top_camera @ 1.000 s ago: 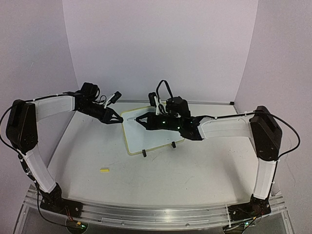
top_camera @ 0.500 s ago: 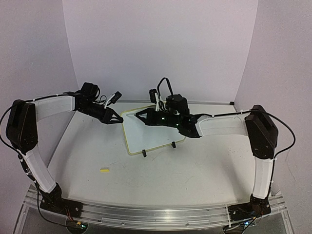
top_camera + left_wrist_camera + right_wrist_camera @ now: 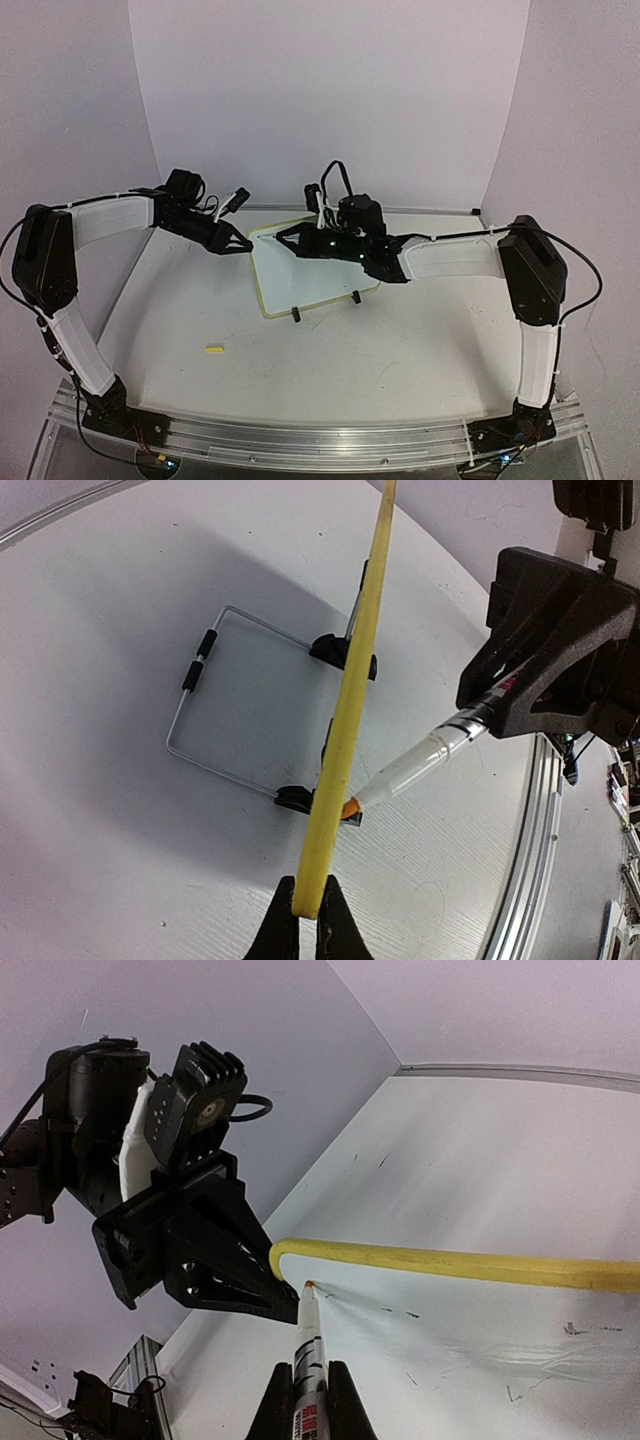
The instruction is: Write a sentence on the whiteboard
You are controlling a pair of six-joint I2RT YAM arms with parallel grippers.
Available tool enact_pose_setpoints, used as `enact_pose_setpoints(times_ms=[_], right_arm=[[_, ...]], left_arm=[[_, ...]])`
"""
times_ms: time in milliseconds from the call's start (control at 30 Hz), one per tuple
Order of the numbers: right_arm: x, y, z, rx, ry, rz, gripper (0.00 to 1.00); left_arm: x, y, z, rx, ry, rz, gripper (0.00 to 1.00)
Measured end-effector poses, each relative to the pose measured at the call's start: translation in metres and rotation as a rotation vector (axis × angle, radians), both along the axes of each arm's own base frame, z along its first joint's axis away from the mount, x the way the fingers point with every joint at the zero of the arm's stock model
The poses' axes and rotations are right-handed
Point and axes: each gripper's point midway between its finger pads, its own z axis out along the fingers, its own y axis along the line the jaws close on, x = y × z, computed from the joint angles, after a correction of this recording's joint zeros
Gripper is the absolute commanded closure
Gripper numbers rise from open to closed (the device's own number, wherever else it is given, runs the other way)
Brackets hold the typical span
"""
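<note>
You've got a flat white tabletop [image 3: 420, 340]. On it stands the small yellow-rimmed whiteboard [image 3: 312, 280], tilted on two black feet [image 3: 296, 315]. A short yellow piece [image 3: 214, 349] lies well apart, near-left.

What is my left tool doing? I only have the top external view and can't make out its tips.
Observer: The left wrist view shows the left tool shut on the yellow rim of the whiteboard.
Operator: Where's the marker tip?
Observer: Right wrist view: the right tool holds the marker, orange tip at the board face, by the corner the left tool grips.
Operator: Any writing?
Observer: Only a few faint strokes on the face.
</note>
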Motion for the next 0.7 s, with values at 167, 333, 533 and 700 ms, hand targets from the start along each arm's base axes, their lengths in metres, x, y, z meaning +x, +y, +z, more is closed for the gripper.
enact_pose_setpoints(times_ms=[167,333,533,700], right_arm=[[0.0,0.0,-0.001,0.002,0.004,-0.001,1.0],[-0.002,-0.002,-0.008,-0.001,0.018,0.001,1.0],[-0.009,-0.005,-0.024,-0.014,0.054,0.016,1.0],[-0.012,-0.006,-0.032,-0.021,0.074,0.022,1.0]], left_arm=[[0.0,0.0,0.0,0.001,-0.001,0.0,1.0],[0.0,0.0,0.0,0.002,-0.001,0.0,1.0],[0.0,0.0,0.0,0.004,-0.003,0.002,1.0],[0.0,0.0,0.0,0.005,-0.003,0.002,1.0]])
